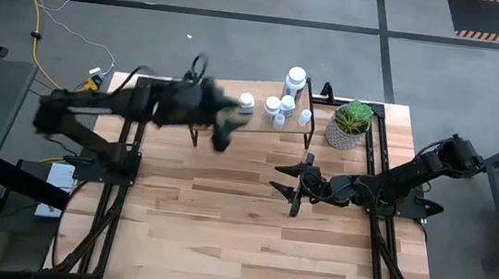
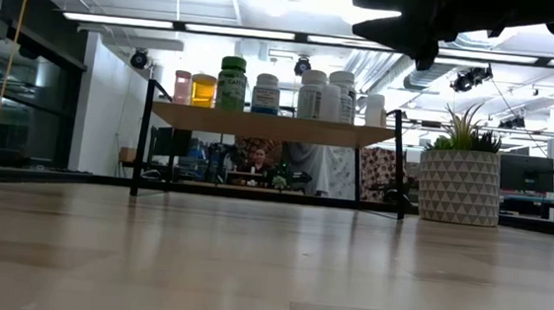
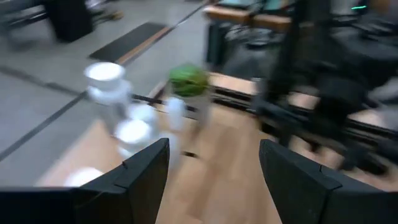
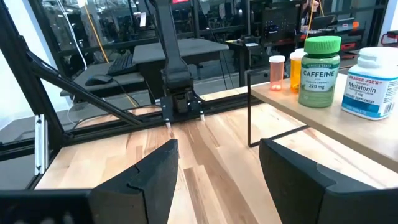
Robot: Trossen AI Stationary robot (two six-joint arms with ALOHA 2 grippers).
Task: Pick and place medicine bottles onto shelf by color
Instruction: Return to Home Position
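from my console, all the medicine bottles point(image 2: 312, 93) i can see stand on the shelf point(image 2: 274, 126). each is capped and upright, long axis vertical, in a row along the light board. left to right in the low view there is a pinkish-orange bottle point(image 2: 181, 86), then an amber see-through one point(image 2: 203, 90) (what's inside it i can't make out). next comes the green bottle point(image 2: 231, 82) with its green cap and a label reading caffeine. after it stand a white bottle with a blue label point(image 2: 265, 93) and a cluster of white ones at the right end. the patterned pot point(image 2: 458, 187) beside the shelf's right legs holds a spiky green plant. the left gripper point(image 1: 222, 138) hangs at the shelf's left end, fingers spread wide, nothing between them. the right gripper point(image 1: 279, 178) hovers over the table point(image 1: 221, 229) in front of the shelf, apart from it, also gaping and empty.
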